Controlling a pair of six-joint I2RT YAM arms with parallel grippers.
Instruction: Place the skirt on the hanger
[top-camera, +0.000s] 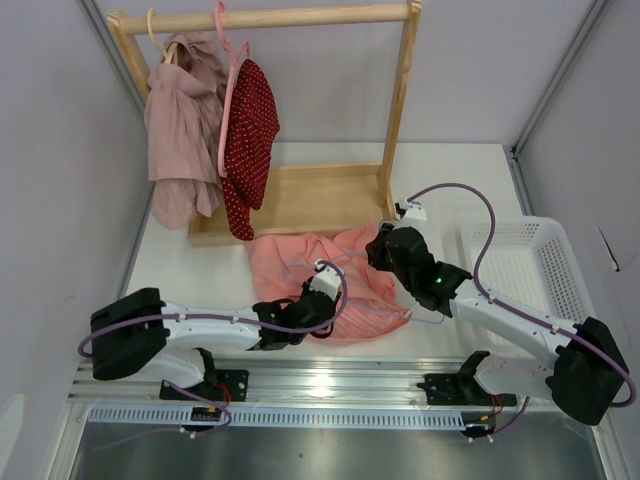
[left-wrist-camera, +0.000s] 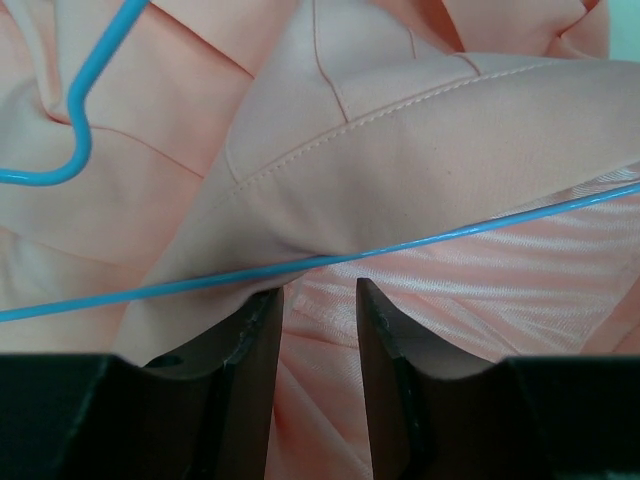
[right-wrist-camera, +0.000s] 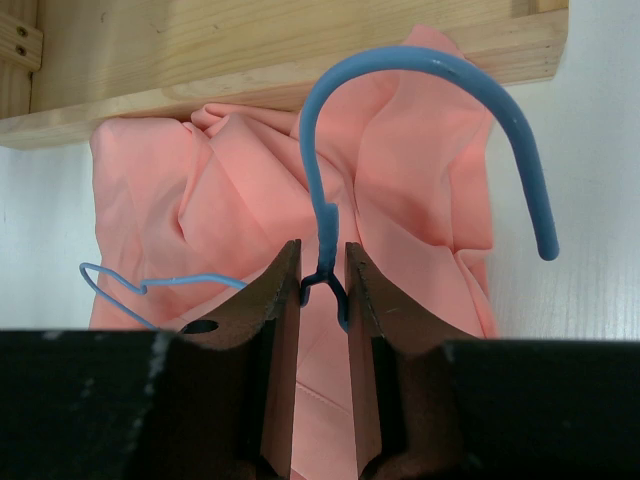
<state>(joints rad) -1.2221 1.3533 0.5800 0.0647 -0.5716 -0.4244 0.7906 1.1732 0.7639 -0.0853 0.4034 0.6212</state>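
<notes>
The salmon-pink skirt (top-camera: 300, 262) lies crumpled on the table in front of the wooden rack. The light-blue wire hanger lies on it. In the right wrist view my right gripper (right-wrist-camera: 323, 252) is shut on the hanger's neck, just below the hook (right-wrist-camera: 420, 66), with the skirt (right-wrist-camera: 230, 190) behind. My left gripper (left-wrist-camera: 315, 290) is open, its fingers pressed down on the skirt (left-wrist-camera: 400, 150). The hanger's wire (left-wrist-camera: 480, 228) crosses just past the fingertips, and a fold of fabric lies under it. In the top view the left gripper (top-camera: 325, 283) is at the skirt's middle and the right gripper (top-camera: 383, 247) at its right edge.
A wooden clothes rack (top-camera: 400, 110) stands at the back with its base board (top-camera: 310, 198) just behind the skirt. On it hang a dusty mauve garment (top-camera: 180, 130) and a dark red dotted garment (top-camera: 250, 140) on a pink hanger. A white basket (top-camera: 560, 260) stands at the right.
</notes>
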